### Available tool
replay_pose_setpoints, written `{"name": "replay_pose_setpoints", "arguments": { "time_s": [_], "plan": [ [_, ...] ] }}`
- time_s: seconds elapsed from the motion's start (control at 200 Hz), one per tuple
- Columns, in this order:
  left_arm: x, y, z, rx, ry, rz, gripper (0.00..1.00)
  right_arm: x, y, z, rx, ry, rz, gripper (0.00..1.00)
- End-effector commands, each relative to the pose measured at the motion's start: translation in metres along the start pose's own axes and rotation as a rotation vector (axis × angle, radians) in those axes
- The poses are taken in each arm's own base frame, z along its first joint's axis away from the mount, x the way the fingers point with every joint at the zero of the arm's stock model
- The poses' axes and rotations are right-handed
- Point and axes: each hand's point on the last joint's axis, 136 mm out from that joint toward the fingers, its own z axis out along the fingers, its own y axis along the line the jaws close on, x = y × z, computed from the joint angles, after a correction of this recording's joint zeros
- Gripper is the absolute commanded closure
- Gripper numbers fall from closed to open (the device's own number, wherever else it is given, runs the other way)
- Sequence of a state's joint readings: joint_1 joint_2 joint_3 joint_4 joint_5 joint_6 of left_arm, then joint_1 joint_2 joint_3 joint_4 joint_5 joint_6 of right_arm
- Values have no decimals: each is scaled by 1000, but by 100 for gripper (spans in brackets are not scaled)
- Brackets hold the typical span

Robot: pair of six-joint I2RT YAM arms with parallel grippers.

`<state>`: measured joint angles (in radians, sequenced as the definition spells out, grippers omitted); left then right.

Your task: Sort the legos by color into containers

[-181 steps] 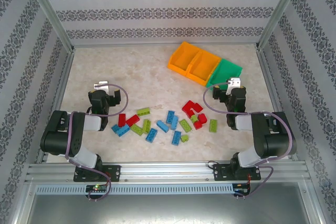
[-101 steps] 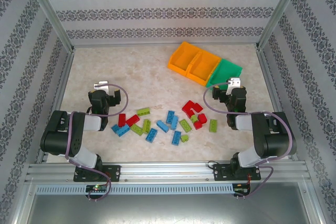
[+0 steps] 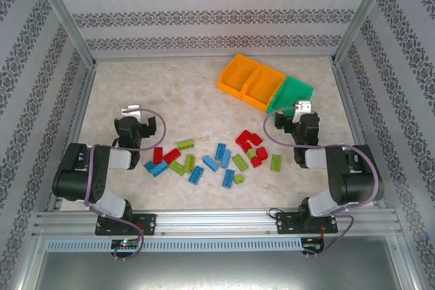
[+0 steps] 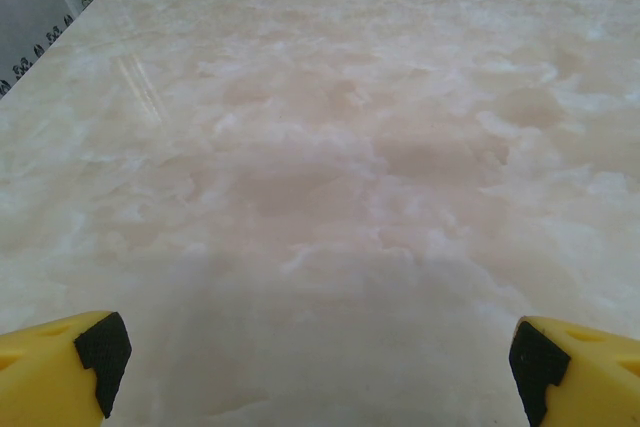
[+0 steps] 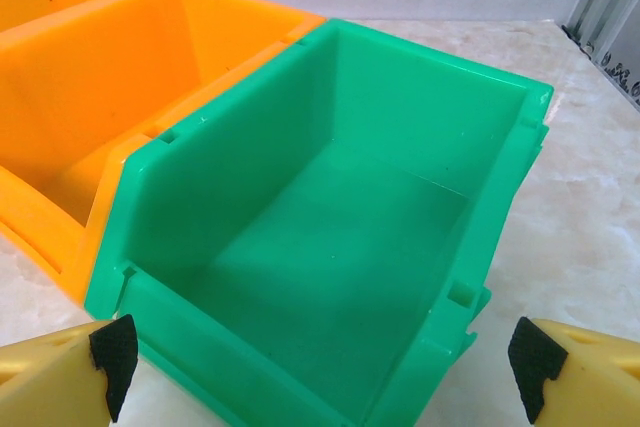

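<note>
Patterned wall panels and a metal frame close in the pale marbled bench, which carries everything. At its far right the containers sit in a slanted row: two orange bins, then the green bin at the end nearest the right arm. The right wrist view shows the green bin's floor bare, and what shows of its orange neighbour looks empty too, so I judge sorting has not begun. The right gripper hovers just in front of the green bin with its jaws spread wide and nothing between its fingertips. The left gripper is likewise wide open and empty, its fingertips framing bare bench. The legos lie scattered on the near middle of the bench between the two arms, red, blue and lime mixed. Several touch or overlap, especially the red cluster. For a clean first pick I would choose a loner. The lime brick lies apart from the rest, close to the right arm and its matching bin. The gripper should come down straight over it, jaws across the narrow sides, taking care not to nudge neighbouring bricks.
</note>
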<state>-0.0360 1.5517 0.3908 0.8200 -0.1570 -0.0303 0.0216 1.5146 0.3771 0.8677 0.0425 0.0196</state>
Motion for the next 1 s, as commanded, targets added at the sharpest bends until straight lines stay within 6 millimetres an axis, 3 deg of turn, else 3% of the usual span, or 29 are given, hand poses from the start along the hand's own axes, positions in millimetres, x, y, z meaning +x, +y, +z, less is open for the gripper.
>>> {"name": "replay_pose_setpoints", "arguments": {
  "time_s": [0.0, 0.07, 0.155, 0.25, 0.47, 0.595, 0.729, 0.994],
  "plan": [
    [-10, 1, 2, 3, -38, -17, 1, -12, 0, 1, -10, -32, 13, 2],
    [-10, 1, 2, 3, -39, -17, 1, -13, -1, 0, -5, -37, 14, 2],
    [-27, 3, -2, -11, -25, -12, 1, -29, -13, -3, 70, -54, 42, 3],
    [-45, 19, -12, -110, 164, -84, 1, -37, -26, -14, 143, 97, 120, 3],
    [-79, -17, -51, 119, 176, -240, 0, -33, -23, -19, 146, 364, 223, 9],
    [-71, -24, -62, 141, 236, -265, 0, -26, -18, -8, 123, 499, 247, 8],
    [-59, -36, -70, 203, 282, -261, 0, -16, -27, 2, 189, 571, 291, 14],
    [-44, -34, -77, 195, 309, -271, 0, 5, -37, 12, 243, 673, 313, 23]
  ]
}}
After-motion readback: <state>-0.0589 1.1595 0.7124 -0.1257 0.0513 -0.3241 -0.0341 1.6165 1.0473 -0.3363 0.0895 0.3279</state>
